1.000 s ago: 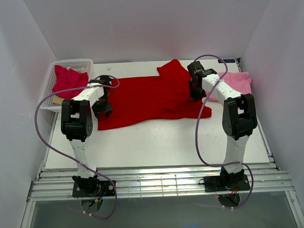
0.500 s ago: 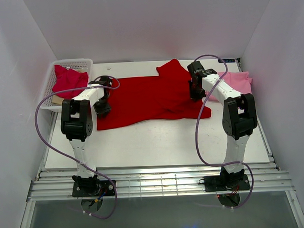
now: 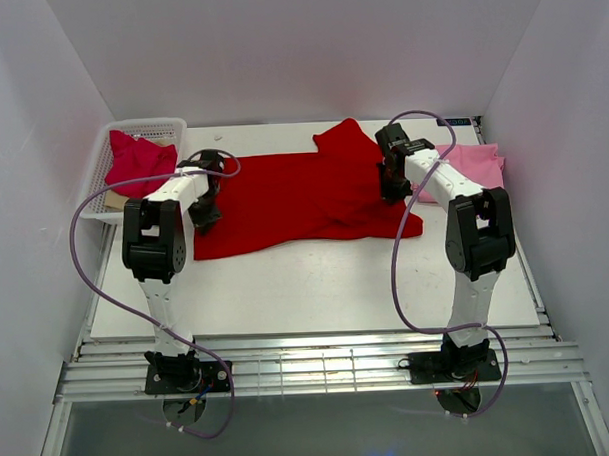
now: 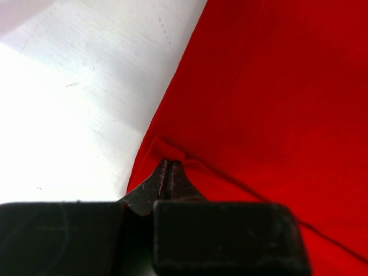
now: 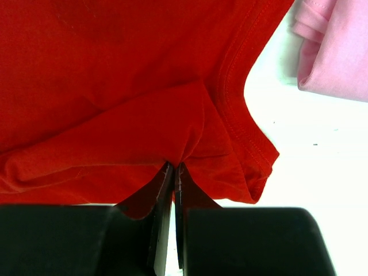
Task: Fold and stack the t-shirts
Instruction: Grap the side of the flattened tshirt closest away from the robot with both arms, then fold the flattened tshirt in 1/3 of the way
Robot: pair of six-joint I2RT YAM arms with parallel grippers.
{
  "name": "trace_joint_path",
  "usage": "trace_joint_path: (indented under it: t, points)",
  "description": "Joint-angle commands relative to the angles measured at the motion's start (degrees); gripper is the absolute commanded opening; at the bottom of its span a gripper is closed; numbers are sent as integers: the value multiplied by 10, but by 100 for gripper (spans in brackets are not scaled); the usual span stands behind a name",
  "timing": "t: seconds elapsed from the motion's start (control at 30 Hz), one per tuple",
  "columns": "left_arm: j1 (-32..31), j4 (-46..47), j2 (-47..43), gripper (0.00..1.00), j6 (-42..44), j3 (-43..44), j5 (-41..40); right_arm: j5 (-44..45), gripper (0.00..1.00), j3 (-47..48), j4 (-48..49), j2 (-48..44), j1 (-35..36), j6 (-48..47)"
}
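The bright red t-shirt (image 3: 303, 196) lies spread across the middle of the table. At its left edge my left gripper (image 3: 206, 215) is shut on a small pinch of the cloth; the left wrist view shows the red fabric (image 4: 270, 86) bunched at the closed tips (image 4: 169, 164). At the shirt's right side my right gripper (image 3: 391, 190) is shut on a fold of the same shirt (image 5: 115, 86), near a sleeve hem (image 5: 241, 132). A light pink t-shirt (image 3: 472, 165) lies at the far right. A crimson t-shirt (image 3: 137, 159) sits in the basket.
The white mesh basket (image 3: 149, 124) stands at the back left corner of the white table (image 3: 316, 283). White walls close in the left, back and right. The pink cloth (image 5: 336, 52) lies close to the right gripper.
My left gripper has shut on the red shirt's left edge, after standing open a second ago. The right gripper has stayed shut and still.
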Motion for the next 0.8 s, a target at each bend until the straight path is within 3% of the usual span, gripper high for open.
trace_joint_path:
  t: [0.0,0.23,0.77]
  points:
    - [4,4,-45,0,8,37,-19,-3,8,-8,4,-32,-2,-2]
    - [4,-17,-60,0,11,105,-37,5,8,-4,3,-37,-2,-2]
    - [7,-12,25,0,29,181,-30,6,8,52,-14,-8,-13,4]
